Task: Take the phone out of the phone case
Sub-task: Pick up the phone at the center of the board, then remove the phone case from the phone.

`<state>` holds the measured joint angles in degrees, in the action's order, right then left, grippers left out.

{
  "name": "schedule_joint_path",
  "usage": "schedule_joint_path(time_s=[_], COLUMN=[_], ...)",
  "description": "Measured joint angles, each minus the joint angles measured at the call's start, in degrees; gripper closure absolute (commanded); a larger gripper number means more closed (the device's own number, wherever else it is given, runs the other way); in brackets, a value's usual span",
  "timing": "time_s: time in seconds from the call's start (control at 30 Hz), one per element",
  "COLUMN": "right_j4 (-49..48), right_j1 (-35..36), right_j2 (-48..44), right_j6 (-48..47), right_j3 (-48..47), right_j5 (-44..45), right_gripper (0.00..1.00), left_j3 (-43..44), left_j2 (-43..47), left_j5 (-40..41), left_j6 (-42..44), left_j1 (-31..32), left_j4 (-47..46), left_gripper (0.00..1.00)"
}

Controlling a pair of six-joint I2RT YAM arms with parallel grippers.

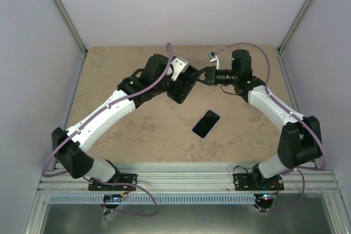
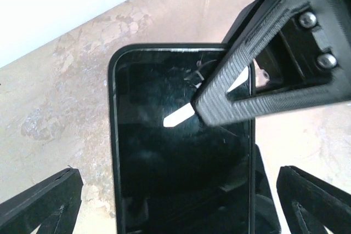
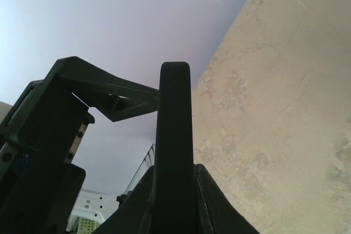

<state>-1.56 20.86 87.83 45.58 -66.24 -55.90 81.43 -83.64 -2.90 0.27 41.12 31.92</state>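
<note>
A black phone case (image 1: 180, 90) is held in the air over the far middle of the table. In the left wrist view the case (image 2: 181, 152) shows a dark glossy face with a raised rim. My right gripper (image 1: 204, 76) is shut on its upper right edge, and one right finger (image 2: 258, 80) lies across that corner. In the right wrist view the case (image 3: 174, 119) stands edge-on between my fingers (image 3: 219, 206). My left gripper (image 2: 181, 190) is open, with a finger on each side of the case and a gap on both. The phone (image 1: 206, 124), dark screen with a pale rim, lies flat on the table.
The beige stone-patterned tabletop (image 1: 126, 135) is closed in by pale walls at the left, back and right. A metal rail (image 1: 186, 179) runs along the near edge by the arm bases. The phone lies just in front of the two grippers.
</note>
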Motion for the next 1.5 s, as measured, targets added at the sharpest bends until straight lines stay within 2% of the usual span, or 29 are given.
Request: schedule_joint_path(time_s=[0.2,0.47,0.77,0.9,1.17,1.5], right_j4=[-5.1,-3.1,0.7,1.0,-0.5,-1.5], right_j1=[-1.9,-2.7,-2.8,-2.8,-3.3,-3.8], right_j2=[-2.3,-5.5,-9.1,-9.5,-11.2,-12.9], right_j6=[-0.6,-6.7,-14.9,-18.1,-20.6,-20.8], right_j3=[3.3,3.4,3.4,3.4,3.7,4.5], right_j5=[-3.4,-7.4,-14.6,-18.6,-25.9,-30.4], right_gripper=[0.99,0.99,0.99,0.99,1.00,0.99], left_j3=[-3.3,-9.5,-18.2,-17.7,-16.5,-16.7], left_j2=[7.4,15.2,23.8,27.6,24.7,22.5], left_j5=[-0.9,-6.3,-13.3,-19.0,-32.5,-42.8], left_j6=[-1.4,-2.2,4.9,8.6,18.9,17.8], left_j1=[-0.2,-5.0,-5.1,-5.1,-5.1,-6.5], left_j4=[-0.5,-0.7,5.5,8.7,17.1,12.5], left_gripper=[0.01,0.01,0.01,0.01,0.02,0.14])
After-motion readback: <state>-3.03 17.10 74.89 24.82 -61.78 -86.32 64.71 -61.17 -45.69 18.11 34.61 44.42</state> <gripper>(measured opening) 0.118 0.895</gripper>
